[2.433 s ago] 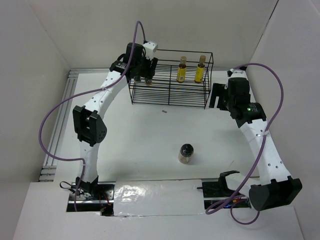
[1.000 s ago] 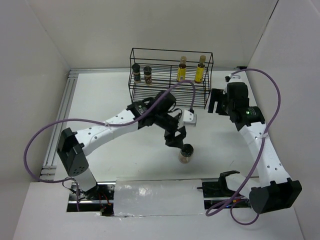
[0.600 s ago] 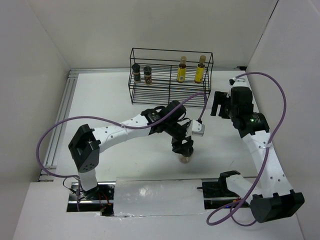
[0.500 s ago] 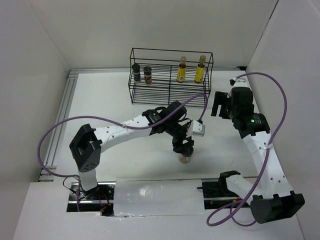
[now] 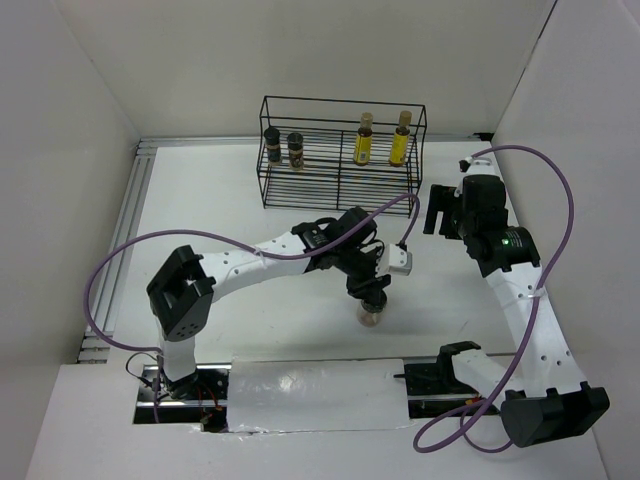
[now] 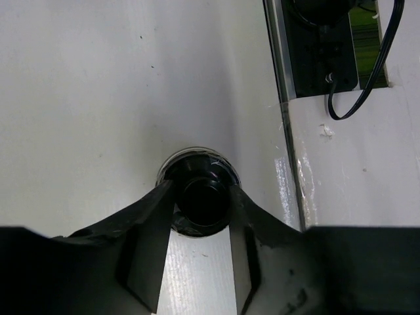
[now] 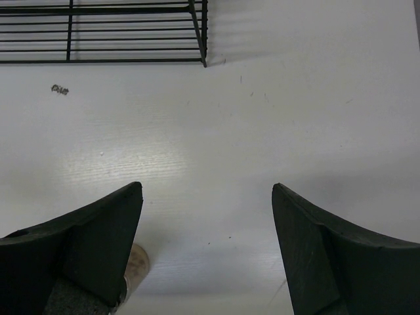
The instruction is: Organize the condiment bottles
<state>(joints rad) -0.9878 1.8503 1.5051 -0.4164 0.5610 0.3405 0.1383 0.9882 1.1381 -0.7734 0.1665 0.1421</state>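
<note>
Near the bottom centre of the overhead view, the fat glass jar with the black lid [image 5: 372,317] stood upright on the white counter [image 5: 240,215]. It was alone there and well apart from the black wire rack [image 5: 340,185] in the upper middle of the frame. My left pincer [image 5: 372,293] sat directly over it. The left wrist camera looked straight down onto the round lid. My two dark fingers [image 6: 152,226] flanked it, one on each side, drawn in narrow until they seemed to touch its edge. I took that for a hold on the lid, though the jar's base appeared to rest on the counter and I could not tell how firm the grip was.

Four bottles stood upright on the rack. Two short dark-lidded jars [image 5: 272,146] were side by side toward its upper-left end, and two slim yellow-filled bottles with tan caps [image 5: 364,140] stood toward its upper right, with a gap between the pairs.

My right pincer [image 5: 437,208] hung just off the rack's right end, spread wide and holding nothing. Its wrist camera showed bare counter between the fingers and a corner of the rack at the top left.

I reckoned the job mostly done, with four of the five bottles shelved and one left. What was left was to lift the fat jar, carry it up the frame and set it on the rack, perhaps in the gap between the pairs. A grip on the lid alone might have let so stout a jar tilt or slip.
</note>
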